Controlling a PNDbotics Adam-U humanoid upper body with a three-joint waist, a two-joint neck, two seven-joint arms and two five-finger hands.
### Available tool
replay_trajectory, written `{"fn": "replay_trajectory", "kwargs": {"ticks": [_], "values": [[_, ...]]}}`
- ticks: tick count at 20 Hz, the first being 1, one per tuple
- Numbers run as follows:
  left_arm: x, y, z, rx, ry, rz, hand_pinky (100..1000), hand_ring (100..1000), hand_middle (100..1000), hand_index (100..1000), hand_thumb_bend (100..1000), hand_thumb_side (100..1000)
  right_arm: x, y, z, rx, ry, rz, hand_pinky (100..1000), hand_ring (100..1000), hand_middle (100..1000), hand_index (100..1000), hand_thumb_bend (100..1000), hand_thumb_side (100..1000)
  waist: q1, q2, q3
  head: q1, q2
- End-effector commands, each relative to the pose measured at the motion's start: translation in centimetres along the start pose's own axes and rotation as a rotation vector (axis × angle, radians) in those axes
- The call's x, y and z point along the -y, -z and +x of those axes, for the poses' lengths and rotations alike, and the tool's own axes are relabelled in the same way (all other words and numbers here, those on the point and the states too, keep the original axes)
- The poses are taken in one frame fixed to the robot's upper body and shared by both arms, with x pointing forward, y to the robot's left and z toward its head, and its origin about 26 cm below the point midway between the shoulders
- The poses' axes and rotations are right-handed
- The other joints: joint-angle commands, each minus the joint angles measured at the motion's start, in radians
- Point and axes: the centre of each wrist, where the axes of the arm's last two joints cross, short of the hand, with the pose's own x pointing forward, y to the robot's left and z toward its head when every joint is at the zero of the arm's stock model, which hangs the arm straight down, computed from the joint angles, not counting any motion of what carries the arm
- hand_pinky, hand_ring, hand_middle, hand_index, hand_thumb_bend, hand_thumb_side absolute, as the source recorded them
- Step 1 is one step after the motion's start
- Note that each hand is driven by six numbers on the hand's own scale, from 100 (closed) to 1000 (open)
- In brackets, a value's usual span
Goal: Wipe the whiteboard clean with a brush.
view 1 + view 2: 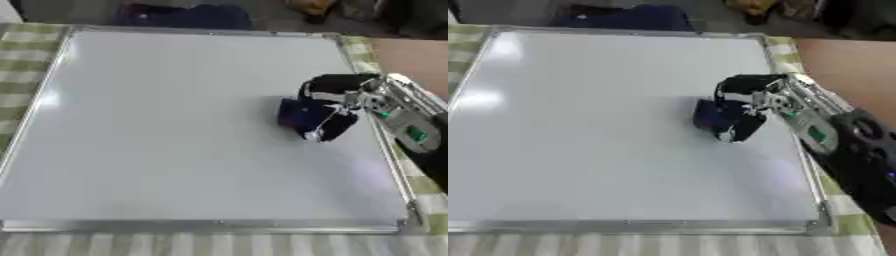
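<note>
The whiteboard (175, 140) fills most of the frame, lying flat on a green-and-white checked cloth (22, 45) that shows along the left edge, the bottom edge and the right side. Its surface reads as plain white, with a bright glare patch near the left edge. The right hand (745, 107) comes in from the right side of the frame, arm slanting up from the lower right, and sits over the board's right-centre area. Its black fingers are curled around a dark blue brush (302, 114), grasping it, and the brush is down on the board just left of the palm. Whether the brush face is pressed flat or only touching at an edge is hard to tell. At the upper edge of the frame, beyond the board, there is a dark blue shape (623, 17). A brown surface (416, 57) shows at the upper right.
</note>
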Motion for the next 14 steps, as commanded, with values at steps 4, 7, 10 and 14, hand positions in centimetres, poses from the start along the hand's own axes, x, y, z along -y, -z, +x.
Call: {"fn": "replay_trajectory", "kwargs": {"ticks": [4, 7, 10, 14], "values": [[-0.2, 0.5, 0.7, 0.031, 0.008, -0.016, 630, 817, 801, 620, 199, 1000, 0.6, 0.1, -1.6, -0.096, -0.019, -0.036, 627, 699, 310, 230, 100, 276, 0.003, -0.009, 0.004, 0.001, -0.009], [-0.2, 0.5, 0.7, 0.030, 0.008, -0.016, 630, 818, 802, 620, 197, 1000, 0.1, 0.7, -2.2, -0.123, -0.007, -0.033, 618, 696, 361, 323, 100, 360, 0.004, -0.006, 0.003, 0.001, -0.011], [-0.2, 0.5, 0.7, 0.031, 0.009, -0.015, 630, 818, 802, 620, 196, 1000, -0.3, 0.9, -2.5, -0.101, 0.008, -0.022, 638, 711, 395, 338, 100, 443, 0.004, -0.002, 0.003, 0.003, -0.007], [-0.1, 0.5, 0.7, 0.033, 0.008, -0.017, 630, 818, 802, 620, 196, 1000, -0.2, 0.9, -2.7, -0.084, 0.015, -0.016, 646, 719, 401, 340, 100, 445, 0.004, -0.001, 0.003, 0.003, -0.006]]}}
